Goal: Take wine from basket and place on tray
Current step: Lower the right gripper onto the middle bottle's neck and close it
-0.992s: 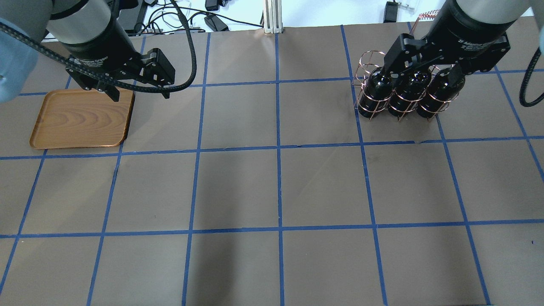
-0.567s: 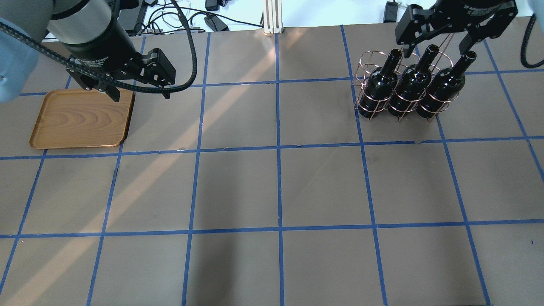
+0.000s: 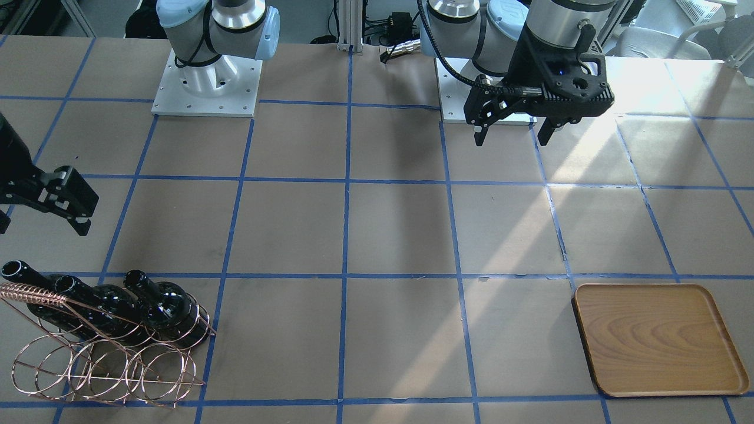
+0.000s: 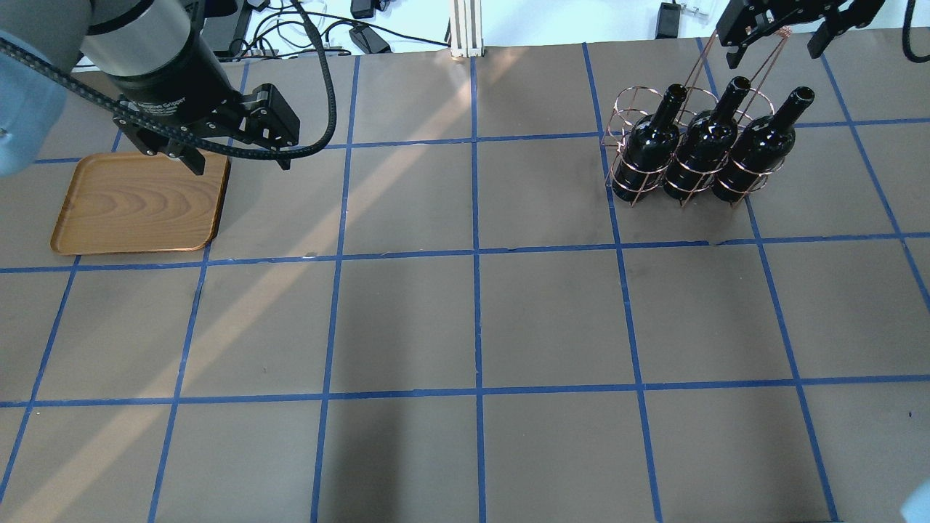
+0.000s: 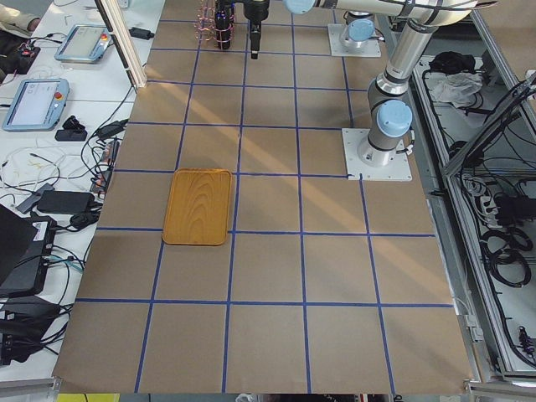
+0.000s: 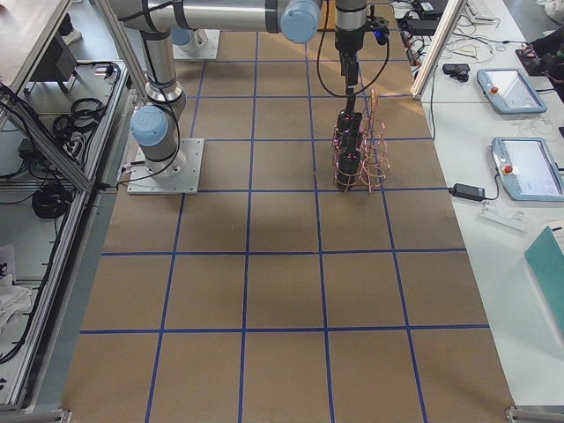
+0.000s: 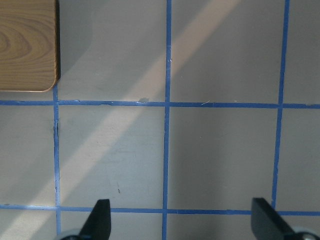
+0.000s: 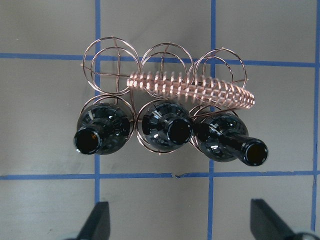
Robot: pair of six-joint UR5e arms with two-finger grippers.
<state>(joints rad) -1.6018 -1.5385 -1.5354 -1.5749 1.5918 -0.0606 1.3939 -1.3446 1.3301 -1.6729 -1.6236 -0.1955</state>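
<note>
Three black-green wine bottles (image 4: 701,142) stand in the copper wire basket (image 4: 631,102), in its row of loops on the robot's side; one leans (image 8: 230,142). My right gripper (image 4: 774,42) is open and empty, high above the bottle mouths near the far edge; in its wrist view its fingers (image 8: 97,220) frame the bottles (image 8: 165,127) and the coiled handle (image 8: 200,90). The wooden tray (image 4: 138,203) lies at the far left and holds nothing. My left gripper (image 4: 240,161) is open and empty, high above the table, well to the right of the tray and nearer the robot.
The table is brown paper with a blue tape grid. Cables and power bricks (image 4: 363,36) lie past its far edge, with a metal post (image 4: 465,29). The arm bases (image 3: 206,76) stand on the robot's side. The basket's outer loops (image 3: 106,371) hold nothing.
My right gripper has moved, still open, a little down and toward the far edge. The bottles, basket and left arm have not moved.
</note>
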